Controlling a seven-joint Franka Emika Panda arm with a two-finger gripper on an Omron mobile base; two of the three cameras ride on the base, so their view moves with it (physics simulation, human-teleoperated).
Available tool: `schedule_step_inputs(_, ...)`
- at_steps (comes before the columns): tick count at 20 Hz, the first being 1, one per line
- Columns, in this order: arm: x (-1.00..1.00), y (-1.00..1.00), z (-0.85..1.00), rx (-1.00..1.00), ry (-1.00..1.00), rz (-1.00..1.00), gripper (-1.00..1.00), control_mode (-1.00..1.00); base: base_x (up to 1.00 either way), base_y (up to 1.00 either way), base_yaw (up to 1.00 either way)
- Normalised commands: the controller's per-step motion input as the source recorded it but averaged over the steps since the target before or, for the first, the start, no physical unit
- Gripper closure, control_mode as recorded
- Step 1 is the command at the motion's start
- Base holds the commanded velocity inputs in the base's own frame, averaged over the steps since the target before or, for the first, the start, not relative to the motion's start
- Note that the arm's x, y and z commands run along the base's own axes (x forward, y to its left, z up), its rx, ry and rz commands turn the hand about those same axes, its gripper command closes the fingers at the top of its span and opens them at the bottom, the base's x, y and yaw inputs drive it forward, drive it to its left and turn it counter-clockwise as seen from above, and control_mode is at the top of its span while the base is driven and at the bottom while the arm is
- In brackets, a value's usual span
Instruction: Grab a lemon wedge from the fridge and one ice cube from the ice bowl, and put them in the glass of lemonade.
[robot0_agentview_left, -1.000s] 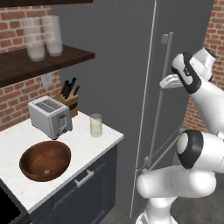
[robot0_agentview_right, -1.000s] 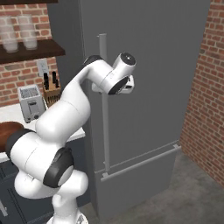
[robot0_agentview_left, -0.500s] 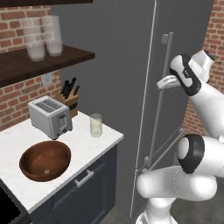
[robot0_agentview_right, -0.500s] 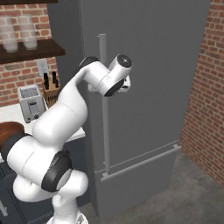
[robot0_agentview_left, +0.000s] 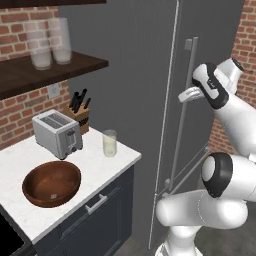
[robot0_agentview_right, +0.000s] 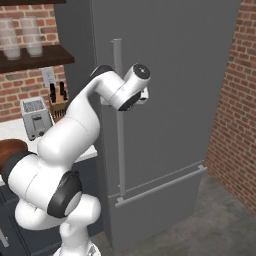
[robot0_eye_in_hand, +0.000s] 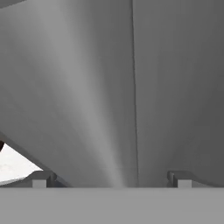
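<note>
The arm has edged closer to the closed fridge (robot0_agentview_left: 135, 75), bringing the gripper (robot0_agentview_left: 186, 95), jaws apart and empty, up to the door handle (robot0_agentview_left: 186, 100). Opening comes next. The ice bowl (robot0_agentview_left: 51, 183) and glass of lemonade (robot0_agentview_left: 109, 143) wait on the counter (robot0_agentview_left: 120, 157).

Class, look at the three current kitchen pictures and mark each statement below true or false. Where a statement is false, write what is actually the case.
1. The fridge doors are shut. True.
2. The glass of lemonade stands inside the wooden bowl. False: it stands on the counter, apart from the bowl.
3. The gripper is open, close to the fridge front. True.
4. The toaster sits on the shelf. False: it is on the counter; the shelf holds clear jars.
5. The knife block stands behind the toaster, against the brick wall. True.
</note>
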Motion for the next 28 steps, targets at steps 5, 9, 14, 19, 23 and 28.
schedule_step_inputs(5,0.22,0.09,-0.44,0.00,-0.17,0.00,-1.00,-1.00,0.00,0.00,0.00)
schedule_step_inputs(9,0.09,0.19,-0.45,0.01,-0.16,0.00,-1.00,-1.00,0.00,0.00,0.00)
schedule_step_inputs(14,0.09,0.15,-0.11,0.00,-0.03,0.00,-1.00,-1.00,0.00,0.00,0.00)
schedule_step_inputs(19,0.14,0.17,-0.05,0.00,0.00,0.00,-1.00,-1.00,0.00,0.00,0.00)
schedule_step_inputs(23,0.16,0.28,-0.02,0.00,0.00,0.00,1.00,-1.00,0.00,0.00,0.00)
schedule_step_inputs(28,0.01,0.07,0.00,0.00,0.00,0.00,1.00,-1.00,0.00,0.00,0.00)
